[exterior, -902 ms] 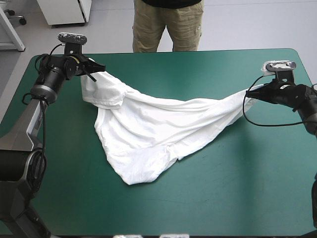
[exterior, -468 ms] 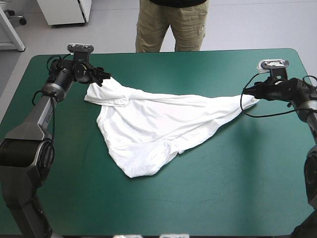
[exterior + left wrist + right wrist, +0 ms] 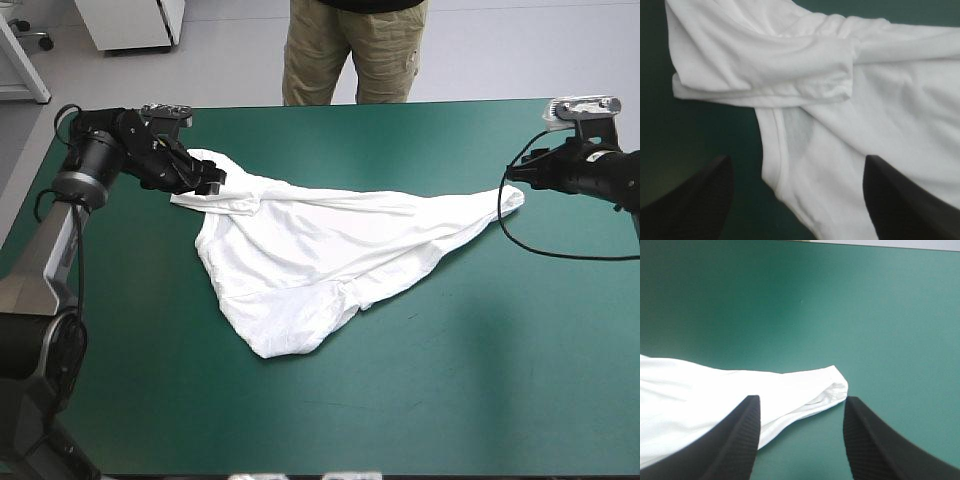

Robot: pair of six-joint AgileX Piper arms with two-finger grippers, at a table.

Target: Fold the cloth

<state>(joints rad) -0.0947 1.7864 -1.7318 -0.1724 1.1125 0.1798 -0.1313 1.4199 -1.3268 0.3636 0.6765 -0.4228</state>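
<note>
The white T-shirt lies loose on the teal-green cover, drawn out in a long band from far left to right, with a wide lobe sagging toward the near edge. My left gripper hovers open over its far-left end. In the left wrist view its gripper has the black fingers wide apart above a hemmed edge of the T-shirt and a folded sleeve. My right gripper is open just off the right tip. In its wrist view that gripper is open with the tip just ahead of the gap.
Bare teal-green cover surrounds the shirt, widest toward the near edge and the right. The table's far edge runs close behind both grippers.
Both grippers have gone from shut on the T-shirt to open. The shirt's raised ends dropped onto the cover. The right gripper drew back to the right and the left one tipped down over the left end.
</note>
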